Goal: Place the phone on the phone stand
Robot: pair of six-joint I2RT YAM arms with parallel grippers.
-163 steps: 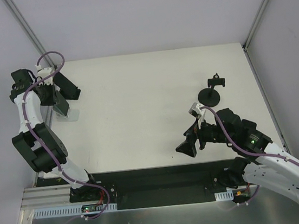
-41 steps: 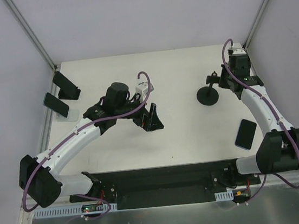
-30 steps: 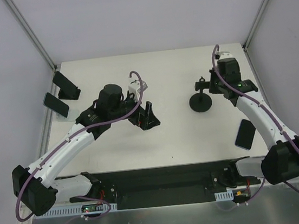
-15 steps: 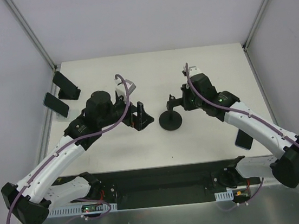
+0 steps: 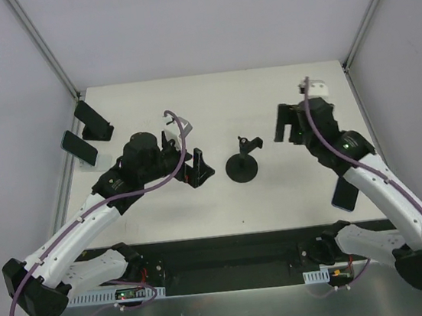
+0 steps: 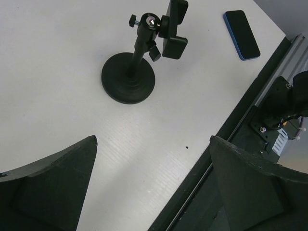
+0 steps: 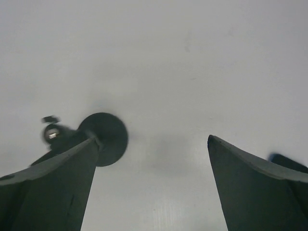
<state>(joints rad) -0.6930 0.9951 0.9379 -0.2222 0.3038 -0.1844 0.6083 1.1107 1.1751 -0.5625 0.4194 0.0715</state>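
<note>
The black phone stand (image 5: 241, 167) is upright mid-table, its round base (image 6: 128, 84) flat on the surface and its clamp head (image 6: 173, 29) empty. A dark phone in a blue case (image 5: 344, 190) lies flat near the right front edge, partly under my right arm; it also lies at the top right (image 6: 241, 41) of the left wrist view. My left gripper (image 5: 197, 169) (image 6: 153, 139) hangs open just left of the stand. My right gripper (image 5: 287, 127) (image 7: 151, 139) is open, apart from the stand (image 7: 107, 137) and to its right.
Another phone (image 5: 79, 147) leans on a clear holder at the far left, with a black wedge-shaped holder (image 5: 92, 120) behind it. The table's dark front rail (image 6: 240, 120) runs in front of the left gripper. Grey walls close in the sides.
My right gripper carried the stand from the back right to mid-table, then opened and drew back to the right. The left arm moved well to the right.
</note>
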